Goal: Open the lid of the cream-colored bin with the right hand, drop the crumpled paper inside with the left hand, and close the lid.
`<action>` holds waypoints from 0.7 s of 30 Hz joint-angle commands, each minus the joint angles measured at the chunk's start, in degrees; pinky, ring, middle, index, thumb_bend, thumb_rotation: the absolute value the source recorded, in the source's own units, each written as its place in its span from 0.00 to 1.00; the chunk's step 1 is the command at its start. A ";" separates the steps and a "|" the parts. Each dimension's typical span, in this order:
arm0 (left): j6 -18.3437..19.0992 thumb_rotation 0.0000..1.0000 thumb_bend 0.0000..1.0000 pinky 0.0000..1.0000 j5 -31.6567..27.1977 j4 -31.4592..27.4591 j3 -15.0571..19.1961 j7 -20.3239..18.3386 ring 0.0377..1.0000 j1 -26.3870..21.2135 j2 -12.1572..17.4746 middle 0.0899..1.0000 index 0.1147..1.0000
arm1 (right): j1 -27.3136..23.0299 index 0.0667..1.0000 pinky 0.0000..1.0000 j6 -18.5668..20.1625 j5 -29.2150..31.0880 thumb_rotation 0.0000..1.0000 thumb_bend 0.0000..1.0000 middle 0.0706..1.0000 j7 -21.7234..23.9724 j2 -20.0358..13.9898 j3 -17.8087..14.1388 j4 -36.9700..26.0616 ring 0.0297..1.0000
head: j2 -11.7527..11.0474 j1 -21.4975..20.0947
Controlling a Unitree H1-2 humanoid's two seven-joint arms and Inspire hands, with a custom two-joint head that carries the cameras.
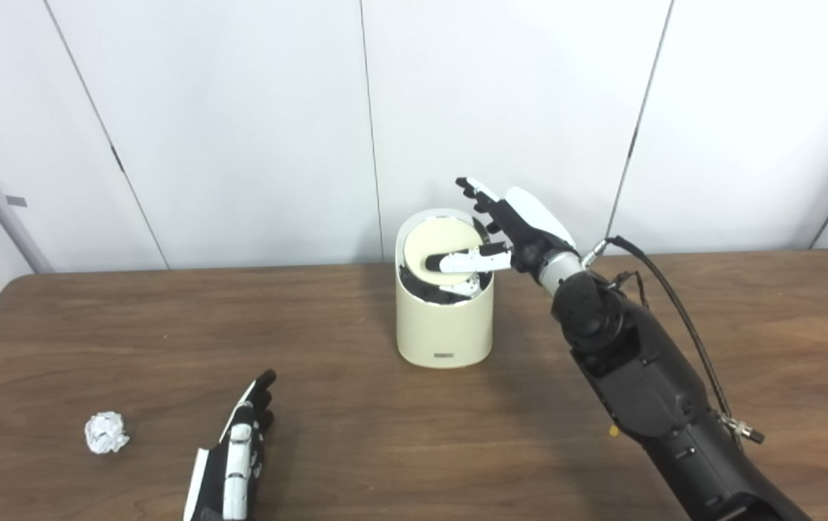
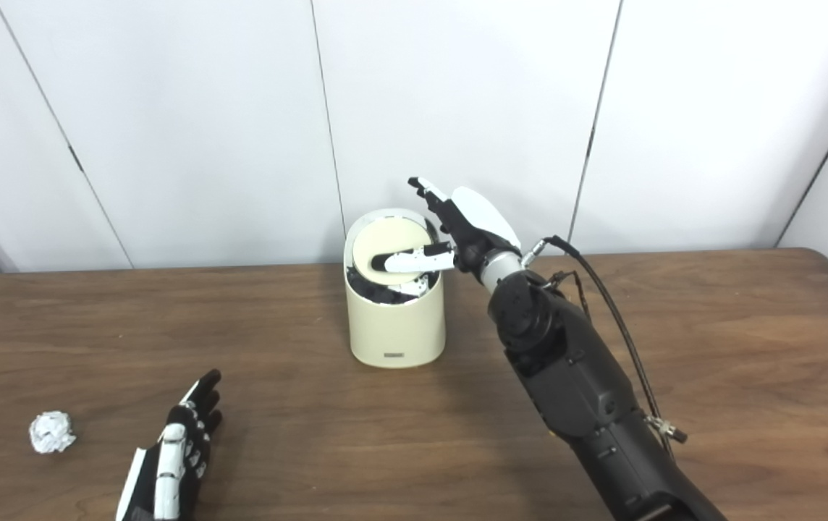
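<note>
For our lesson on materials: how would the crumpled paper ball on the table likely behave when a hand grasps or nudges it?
The paper ball looks small and loosely crumpled, so it is probably very light and would squash under the fingers. Its lumpy shape suggests it would skid or tumble unevenly on the smooth table rather than roll straight.

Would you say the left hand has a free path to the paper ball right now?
Probably yes: the left hand lies open on the table, the paper ball sits apart on its left, and only bare wood lies between them.

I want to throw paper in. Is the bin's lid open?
Closed: the round cream lid sits in its ring, a dark reflection shows below it, and the right hand presses on it.
</note>
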 commanded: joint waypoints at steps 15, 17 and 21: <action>-0.19 1.00 0.41 1.00 -0.72 0.46 -0.67 -0.14 1.00 1.12 -1.15 0.99 0.91 | -2.21 0.96 0.80 0.26 -0.06 0.39 0.70 0.94 -0.34 -1.06 -1.95 -1.35 0.91 | 0.89 -0.34; -0.25 1.00 0.41 1.00 -0.60 0.41 -0.69 -0.12 1.00 1.14 -1.15 0.99 0.91 | -2.08 0.96 0.80 -0.03 -0.12 0.37 0.70 0.94 -0.49 -1.08 -1.93 -1.31 0.91 | 0.98 -0.34; -0.22 1.00 0.41 1.00 -0.60 0.10 -0.72 -0.03 1.00 1.31 -1.33 0.99 0.92 | -1.81 0.96 0.79 -0.43 -0.57 0.27 0.72 0.94 -0.70 -1.12 -1.58 -1.29 0.90 | 1.30 -0.41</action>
